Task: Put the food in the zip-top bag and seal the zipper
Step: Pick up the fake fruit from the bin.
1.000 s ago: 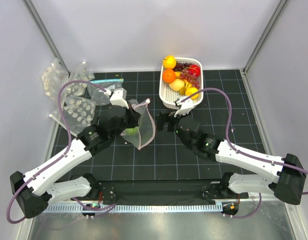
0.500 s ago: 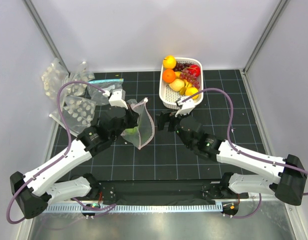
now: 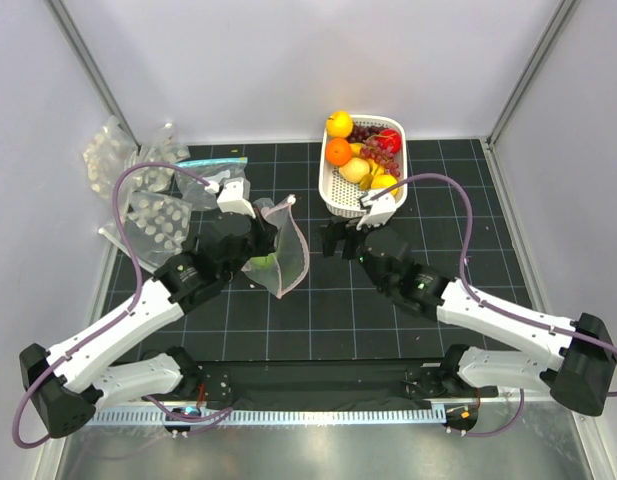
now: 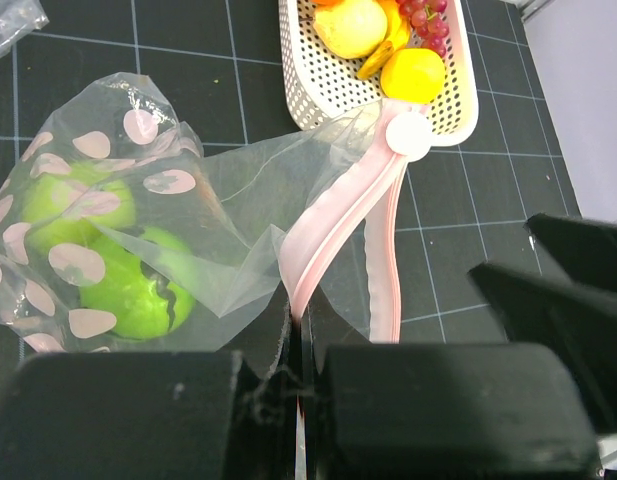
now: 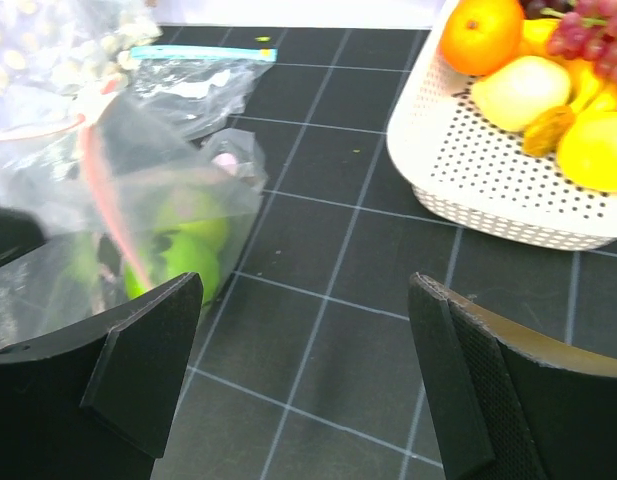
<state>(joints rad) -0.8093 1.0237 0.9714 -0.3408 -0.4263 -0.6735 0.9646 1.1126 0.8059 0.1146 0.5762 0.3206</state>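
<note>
— What did the left gripper (image 4: pixel 300 340) have?

— Its jaws were pressed together on the zipper (image 4: pixel 333 235), the pink strip along the mouth of the zip-top bag (image 4: pixel 203 215). Only the left wrist camera showed that pinch. From above, the fingers were lost against the dark arm.

— And the bag?

— It was held up by that pinch over the black mat (image 3: pixel 318 320), between the two grippers. The wrist view showed the two pink strips standing apart and green food (image 4: pixel 138 295) inside at the low end. I couldn't tell whether the bag's bottom touched the mat.

— The right gripper (image 5: pixel 308 330)?

— It was spread wide with nothing between its fingers. Its own camera looked over bare mat, with the bag apart on the left and the white basket (image 5: pixel 488 180) on the right.

— What did only the top view add?

— The layout. The basket sat at the back, full of fruit (image 3: pixel 338 150), with the right gripper just in front of its near end. A heap of other clear bags (image 3: pixel 148 210) lay at the far left, one of them with a teal strip (image 5: pixel 193 52).
</note>
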